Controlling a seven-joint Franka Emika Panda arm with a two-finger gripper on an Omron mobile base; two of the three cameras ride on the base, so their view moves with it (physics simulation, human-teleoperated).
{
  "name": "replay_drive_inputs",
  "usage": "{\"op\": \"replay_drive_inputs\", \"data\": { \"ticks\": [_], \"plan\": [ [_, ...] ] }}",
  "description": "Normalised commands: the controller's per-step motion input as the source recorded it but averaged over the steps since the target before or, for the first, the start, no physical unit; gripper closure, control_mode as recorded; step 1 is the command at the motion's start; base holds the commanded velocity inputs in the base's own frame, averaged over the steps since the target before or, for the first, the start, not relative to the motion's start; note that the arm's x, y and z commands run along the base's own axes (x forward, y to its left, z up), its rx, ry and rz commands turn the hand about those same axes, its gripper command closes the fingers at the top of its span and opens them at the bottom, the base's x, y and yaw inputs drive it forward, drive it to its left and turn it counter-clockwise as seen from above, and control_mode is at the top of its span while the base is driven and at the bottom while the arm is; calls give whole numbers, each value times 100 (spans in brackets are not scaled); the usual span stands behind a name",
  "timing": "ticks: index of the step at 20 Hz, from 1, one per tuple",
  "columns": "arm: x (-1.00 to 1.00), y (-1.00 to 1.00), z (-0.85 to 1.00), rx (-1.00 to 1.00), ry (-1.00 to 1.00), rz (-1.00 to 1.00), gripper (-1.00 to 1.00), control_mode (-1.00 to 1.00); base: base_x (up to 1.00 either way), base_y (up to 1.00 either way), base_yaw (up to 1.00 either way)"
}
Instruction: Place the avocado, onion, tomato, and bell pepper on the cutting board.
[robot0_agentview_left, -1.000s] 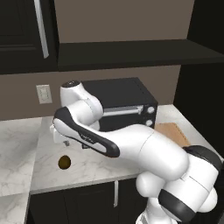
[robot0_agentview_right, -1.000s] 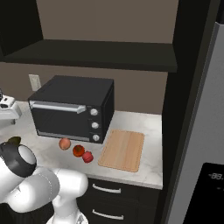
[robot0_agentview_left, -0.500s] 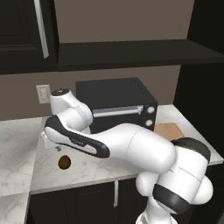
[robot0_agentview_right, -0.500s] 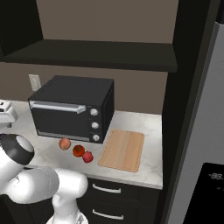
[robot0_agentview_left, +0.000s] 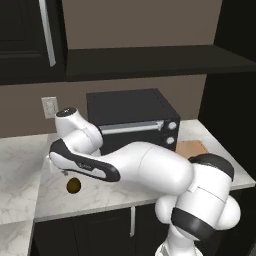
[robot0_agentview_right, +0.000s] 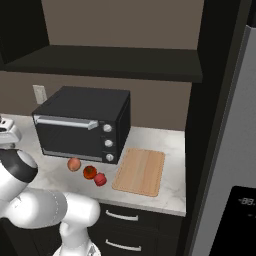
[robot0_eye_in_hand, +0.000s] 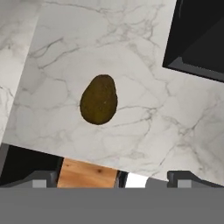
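Overhead, the end effector (robot0_eye_in_hand: 112, 177) was held above the avocado (robot0_eye_in_hand: 99, 99), its two small dark finger tips spread wide and released, with nothing gripped between them. The avocado, an egg-shaped fruit with dull olive-brown skin, was seen lying on its side on the white, grey-veined marble counter (robot0_eye_in_hand: 144, 65), near the front edge and apart from the matte black toaster oven (robot0_eye_in_hand: 199, 39) at the corner of the hand view. From the left base view the same fruit (robot0_agentview_left: 74, 185) was found just below the bent white arm, left of the oven (robot0_agentview_left: 132, 117). From the right base view, three small round pieces were seen in a loose row on the counter before the oven: the pale peach onion (robot0_agentview_right: 74, 164), an orange-red ball with a dark top (robot0_agentview_right: 89, 172) and a crimson piece (robot0_agentview_right: 100, 179). Just beside them to the right, the cutting board (robot0_agentview_right: 140, 171) lay flat, a light tan wooden rectangle with rounded corners and faint lengthwise grain, its surface bare.
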Motion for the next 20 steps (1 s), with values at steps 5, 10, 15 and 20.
{"op": "replay_drive_inputs", "data": {
  "ticks": [5, 10, 15, 20],
  "plan": [
    [18, 5, -22, 0, 0, 0, -100, -100, 0, 0, 0],
    [18, 9, -21, 0, 0, 0, -100, -100, 0, 0, 0],
    [22, 14, -22, 0, 0, 0, -100, -100, 0, 0, 0],
    [17, 14, -18, 0, 0, 0, -100, -100, 0, 0, 0]
  ]
}}
